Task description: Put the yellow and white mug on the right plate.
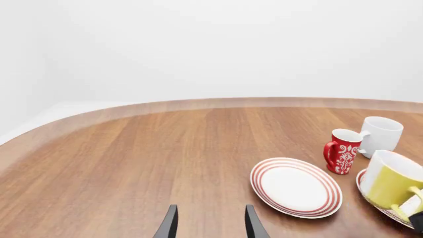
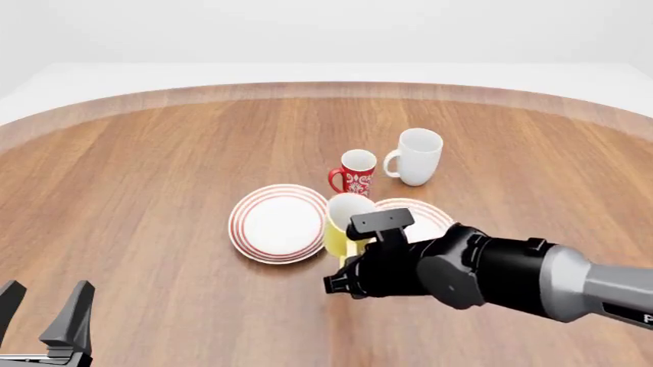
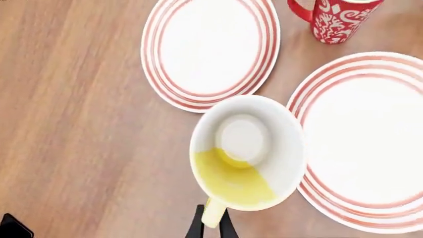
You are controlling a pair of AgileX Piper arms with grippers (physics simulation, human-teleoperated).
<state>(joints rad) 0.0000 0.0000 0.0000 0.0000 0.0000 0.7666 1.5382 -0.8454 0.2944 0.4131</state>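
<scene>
White walls close off the scene behind the brown wooden worktop [image 2: 153,153], whose far edge curves round.

Near the middle, two red-ringed plates lie side by side. The left plate [image 2: 277,223] is bare. The right plate [image 2: 420,215] is partly hidden in the front view by my right arm and by the yellow and white mug [image 3: 248,153].

My right end effector [image 3: 211,224] has its two dark fingers pinched tight on the mug's yellow handle. The mug is tilted, its white inside open to my right wrist camera, and it sits over the gap between the two plates, its rim overlapping the near-left edge of the right plate. I cannot tell whether its base touches the plate or the wood.

Beyond the plates stand the red patterned mug [image 2: 356,173], just behind the gap between them, and the all-white mug [image 2: 415,157], further right and a little further back. Both are upright and apart from each other.

My left end effector [image 1: 210,224] hangs low over bare wood at the near left, well apart from the crockery, its fingers spread wide with nothing between them.
</scene>
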